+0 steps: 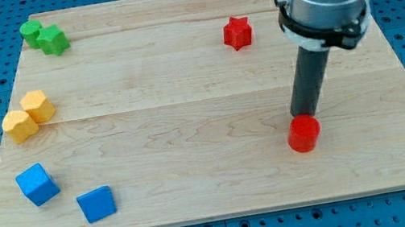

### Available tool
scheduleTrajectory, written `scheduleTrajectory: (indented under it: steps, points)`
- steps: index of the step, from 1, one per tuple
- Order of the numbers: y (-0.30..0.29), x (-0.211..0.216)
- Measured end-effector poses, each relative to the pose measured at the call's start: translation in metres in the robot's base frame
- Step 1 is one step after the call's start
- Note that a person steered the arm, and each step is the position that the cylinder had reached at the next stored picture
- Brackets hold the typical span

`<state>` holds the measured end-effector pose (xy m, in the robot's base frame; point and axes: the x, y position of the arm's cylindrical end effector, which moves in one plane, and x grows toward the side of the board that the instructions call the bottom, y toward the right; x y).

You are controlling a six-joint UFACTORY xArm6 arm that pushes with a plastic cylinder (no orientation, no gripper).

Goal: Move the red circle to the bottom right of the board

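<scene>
The red circle (303, 133) is a short red cylinder lying on the wooden board (188, 124), right of the middle and toward the view's bottom. My tip (302, 115) stands right at the circle's upper edge, touching or almost touching it. The dark rod rises from there to the grey arm at the view's top right.
A red star (237, 32) lies near the top, right of centre. A green circle (30, 30) and a green star (54, 40) sit at the top left. Two yellow blocks (37, 105) (20, 125) are at the left edge. A blue cube (38, 184) and a blue block (96, 204) are at the bottom left.
</scene>
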<state>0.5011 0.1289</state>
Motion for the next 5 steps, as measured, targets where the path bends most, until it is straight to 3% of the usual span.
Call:
scheduleTrajectory:
  steps: [1,2,3,4,5]
  points:
    - [-0.026,-0.017]
    - [-0.028,0.025]
    - [0.029,0.031]
    - [0.014,-0.032]
    - [0.057,-0.112]
